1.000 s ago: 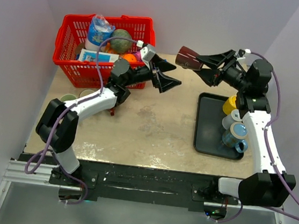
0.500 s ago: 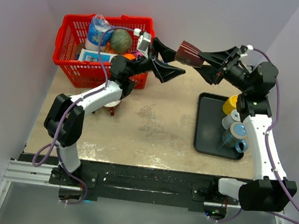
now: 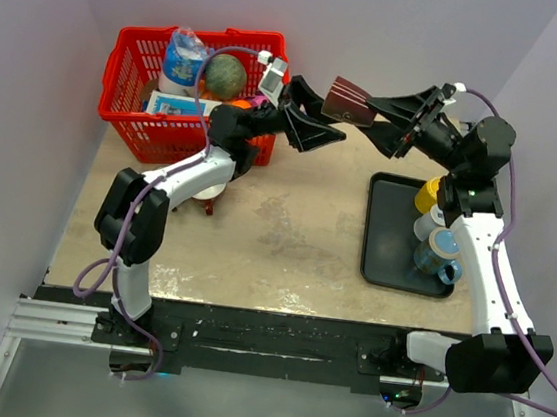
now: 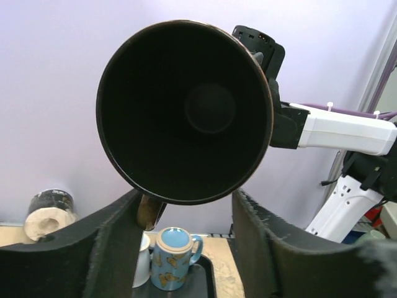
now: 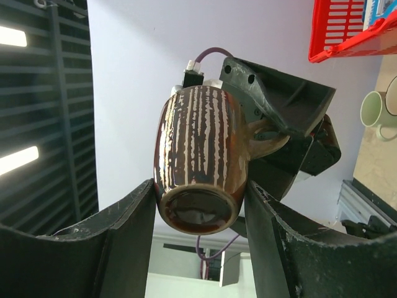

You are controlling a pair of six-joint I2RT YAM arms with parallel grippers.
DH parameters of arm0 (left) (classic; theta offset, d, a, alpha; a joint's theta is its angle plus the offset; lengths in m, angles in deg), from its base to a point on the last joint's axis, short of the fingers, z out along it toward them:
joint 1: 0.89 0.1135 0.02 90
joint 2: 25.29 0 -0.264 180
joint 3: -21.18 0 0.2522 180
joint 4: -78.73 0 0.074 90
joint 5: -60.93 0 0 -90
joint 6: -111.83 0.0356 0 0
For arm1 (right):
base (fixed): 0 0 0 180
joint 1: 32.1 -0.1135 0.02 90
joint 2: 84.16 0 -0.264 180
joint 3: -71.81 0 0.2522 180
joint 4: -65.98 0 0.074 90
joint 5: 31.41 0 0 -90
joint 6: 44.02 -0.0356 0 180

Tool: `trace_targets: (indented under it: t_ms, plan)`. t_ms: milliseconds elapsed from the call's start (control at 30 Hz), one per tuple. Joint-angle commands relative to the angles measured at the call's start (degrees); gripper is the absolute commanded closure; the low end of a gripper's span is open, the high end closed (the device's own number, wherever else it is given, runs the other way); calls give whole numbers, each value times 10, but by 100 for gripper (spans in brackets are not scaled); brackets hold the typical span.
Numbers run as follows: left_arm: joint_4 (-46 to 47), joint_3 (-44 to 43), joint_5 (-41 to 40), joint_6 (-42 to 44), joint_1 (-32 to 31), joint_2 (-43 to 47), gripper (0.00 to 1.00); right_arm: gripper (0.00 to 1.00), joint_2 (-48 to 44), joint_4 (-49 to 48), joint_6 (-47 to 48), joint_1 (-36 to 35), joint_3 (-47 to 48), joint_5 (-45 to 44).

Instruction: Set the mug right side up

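The brown mug with pale stripes (image 3: 349,101) is held in the air above the back of the table, lying sideways. My right gripper (image 3: 375,114) is shut on its base end, with the fingers pressing both sides of the mug (image 5: 201,167) in the right wrist view. The mug's dark open mouth (image 4: 186,112) faces my left gripper (image 3: 319,119), which is open with its fingertips just at the rim. The handle (image 5: 270,139) points toward the left gripper's fingers (image 5: 291,118).
A red basket (image 3: 133,116) of groceries stands at the back left. A black tray (image 3: 381,240) at the right holds a blue butterfly mug (image 4: 170,257), a white cup and a yellow one. A green mug (image 3: 126,183) stands on the table at the left.
My left gripper has risen and moved right, up to the mug's mouth. My right gripper has raised the mug slightly.
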Motion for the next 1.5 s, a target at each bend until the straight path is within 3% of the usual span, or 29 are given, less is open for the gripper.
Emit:
trace_targets:
  t_ms: [0,433,567,1133,1167,1300,1333,1433,1467]
  plan:
    - [32,-21,-4,-17,-2,3,44,100,-10,-48,-9,-6,6,4]
    - [50,-10,-60,-55,-2,7,72,100,-19,-57,-16,-7,-27,4]
    - [43,-5,-64,-54,-2,14,100,100,-20,-52,-12,-8,-35,4]
    - [-17,39,-97,-3,-2,55,100,97,-20,-2,8,-8,-74,9]
    - [-18,40,-99,-3,-2,56,100,94,-22,1,10,-7,-74,9]
    - [-22,44,-99,8,-2,62,100,64,-27,0,10,-7,-85,4]
    - [-24,45,-102,10,-2,67,100,48,-29,-1,13,-7,-86,3]
    - [-21,48,-107,12,-2,72,100,30,-33,21,34,-7,-80,-9]
    - [-21,46,-105,12,-2,73,100,29,-33,25,38,-7,-79,-9]
